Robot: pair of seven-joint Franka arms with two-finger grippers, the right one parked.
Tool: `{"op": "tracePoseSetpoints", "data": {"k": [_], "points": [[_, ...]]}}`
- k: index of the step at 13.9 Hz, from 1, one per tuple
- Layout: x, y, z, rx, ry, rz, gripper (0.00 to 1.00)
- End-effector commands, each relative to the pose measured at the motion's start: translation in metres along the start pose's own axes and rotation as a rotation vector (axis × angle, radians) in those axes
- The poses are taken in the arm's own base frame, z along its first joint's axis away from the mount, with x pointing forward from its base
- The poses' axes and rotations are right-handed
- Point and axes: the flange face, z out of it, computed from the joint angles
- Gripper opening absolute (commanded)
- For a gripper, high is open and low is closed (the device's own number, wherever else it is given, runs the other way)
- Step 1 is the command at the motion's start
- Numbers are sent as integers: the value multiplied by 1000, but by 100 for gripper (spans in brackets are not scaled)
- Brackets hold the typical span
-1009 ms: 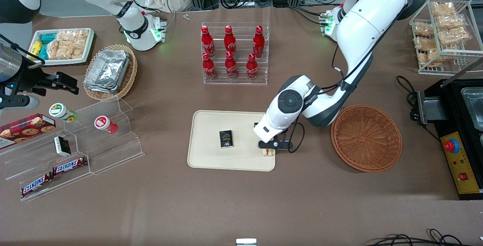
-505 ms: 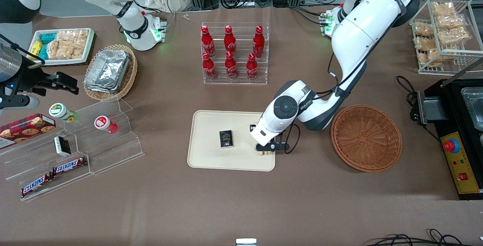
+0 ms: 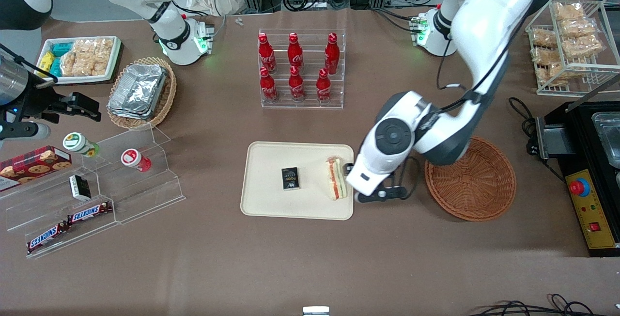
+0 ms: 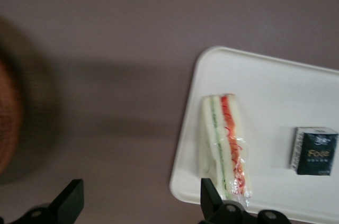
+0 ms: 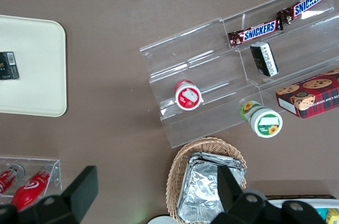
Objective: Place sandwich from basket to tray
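Clear crinkly wrap on sandwich; smooth matt plastic tray; woven wicker basket.

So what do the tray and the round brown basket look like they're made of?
Tray: smooth matte cream, probably plastic, with moulded rounded corners. Basket: reddish-brown woven wicker, visible ribbed weave. The open pincer hangs above the table between them.

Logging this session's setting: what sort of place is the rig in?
Likely a lab mock-up of a snack shop: tiered cola bottles, Snickers bars on an acrylic shelf, cable racks at the table's edge. The gripper, open, hangs between tray and basket; the sandwich lies on the tray.
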Motion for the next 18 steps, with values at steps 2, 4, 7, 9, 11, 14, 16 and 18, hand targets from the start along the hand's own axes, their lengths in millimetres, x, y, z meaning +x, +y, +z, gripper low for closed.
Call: {"op": "tracePoseSetpoints", "data": {"k": [2, 4, 7, 9, 11, 14, 16, 18], "points": [[9, -85, -67, 64, -11, 87, 98], [5, -131, -111, 108, -37, 141, 98], [-1, -185, -149, 154, -66, 133, 99], [0, -210, -159, 171, -84, 101, 100], [2, -233, -166, 176, -100, 148, 100], [4, -276, -175, 175, -136, 210, 100], [4, -298, -182, 172, -144, 236, 100], [1, -302, -185, 173, -147, 236, 100]]}}
